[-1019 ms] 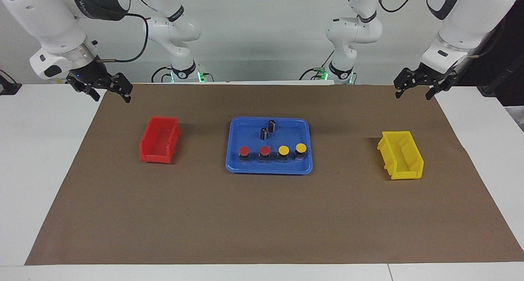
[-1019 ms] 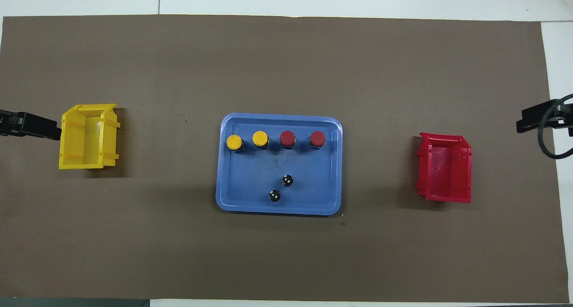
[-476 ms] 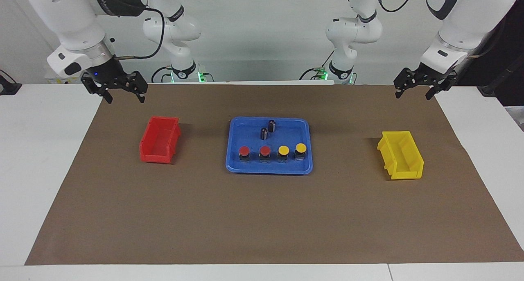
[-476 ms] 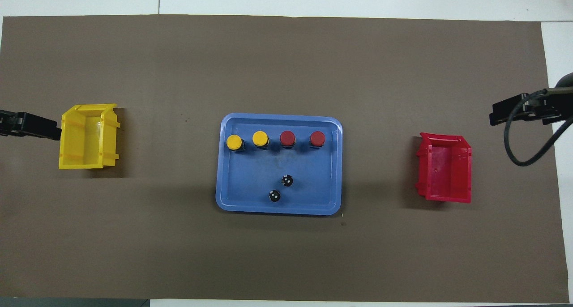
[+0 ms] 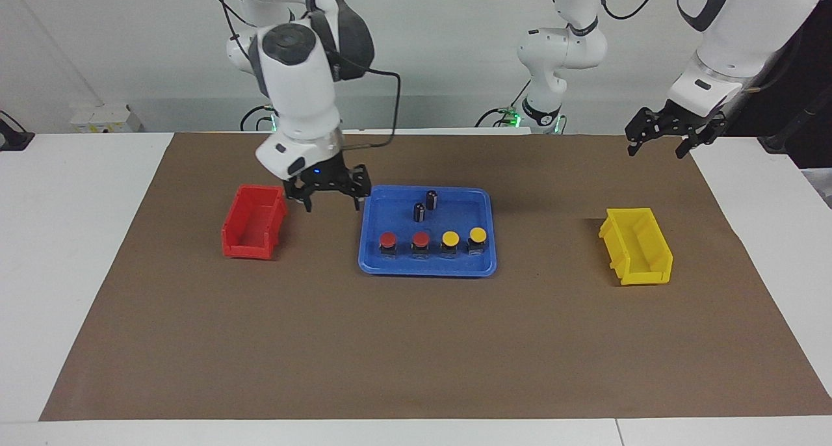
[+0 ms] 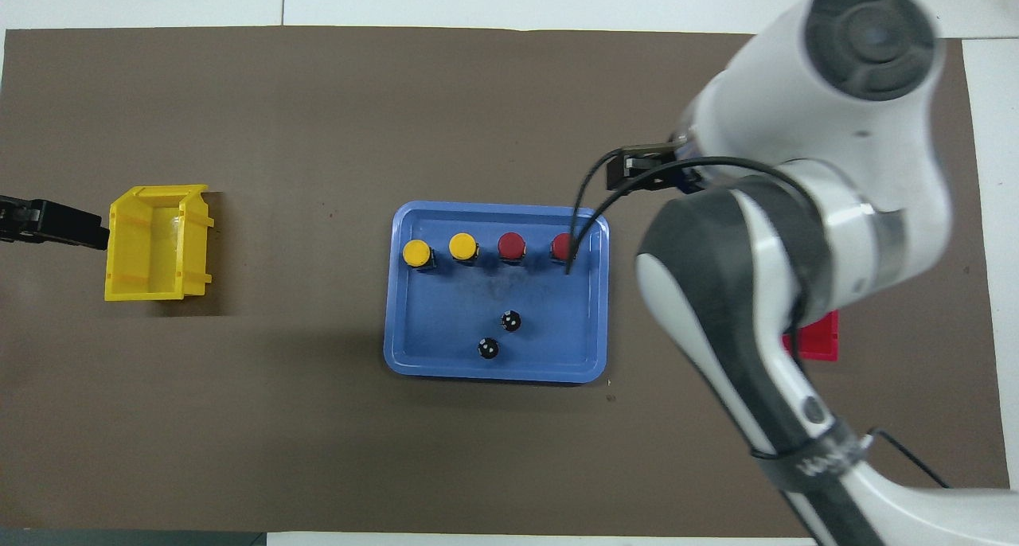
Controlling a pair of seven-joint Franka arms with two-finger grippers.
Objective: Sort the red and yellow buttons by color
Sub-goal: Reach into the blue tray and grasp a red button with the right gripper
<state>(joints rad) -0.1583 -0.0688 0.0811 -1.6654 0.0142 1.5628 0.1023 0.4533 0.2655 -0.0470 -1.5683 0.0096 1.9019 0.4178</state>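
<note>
I judge the red-capped push-buttons on black box bases (image 5: 388, 243) light, rigid; grip bases. Right end effector (image 5: 330, 196) spread, left end effector (image 5: 659, 142) spread, waiting

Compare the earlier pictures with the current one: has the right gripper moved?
Yes. The right gripper has swung in from the table's edge, past the red bin, and now hangs between that bin and the blue tray.

bright even light, soft shadows, right arm (image 6: 796, 235) slightly blurred.
</note>
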